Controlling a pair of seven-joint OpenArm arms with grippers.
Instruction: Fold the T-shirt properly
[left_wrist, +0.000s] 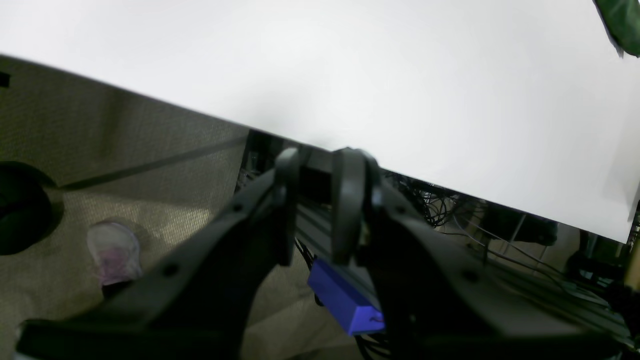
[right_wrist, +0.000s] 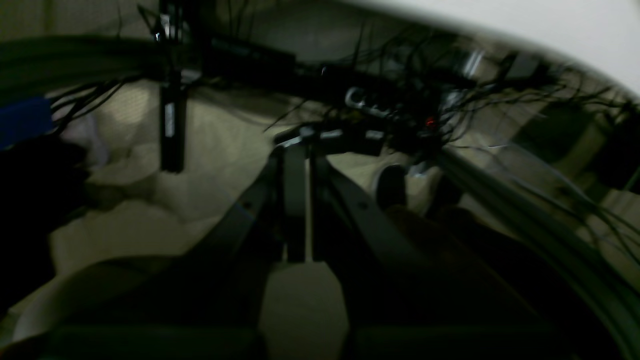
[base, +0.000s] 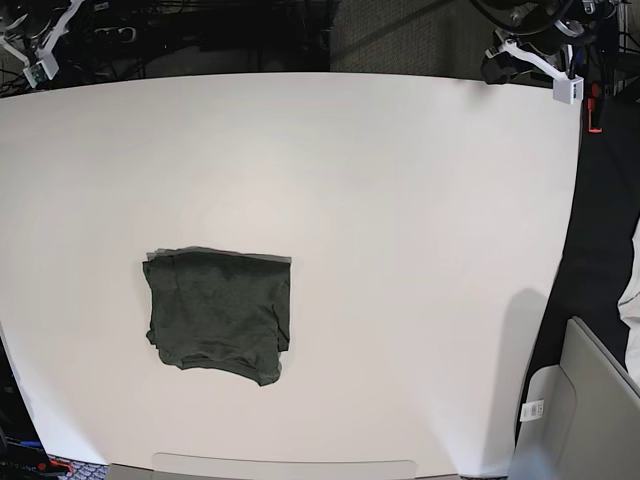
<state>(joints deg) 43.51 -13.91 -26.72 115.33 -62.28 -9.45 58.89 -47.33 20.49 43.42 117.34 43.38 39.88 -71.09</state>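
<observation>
The T-shirt (base: 218, 315) lies folded into a compact dark olive rectangle on the white table (base: 420, 250), left of centre and towards the front. One corner of the T-shirt (left_wrist: 625, 25) shows at the top right of the left wrist view. My left gripper (left_wrist: 317, 160) hangs past the table's far edge, far from the shirt, open with a narrow gap and nothing between its fingers. My right gripper (right_wrist: 304, 145) is shut and empty, off the table over the floor and cables. In the base view both arms sit at the far corners, left arm (base: 530, 58) and right arm (base: 42, 48).
A blue block (left_wrist: 345, 300) and tangled cables (right_wrist: 400, 100) lie below the table's far edge. Grey carpet (left_wrist: 125, 150) covers the floor there. A grey panel (base: 590, 400) stands off the table's front right corner.
</observation>
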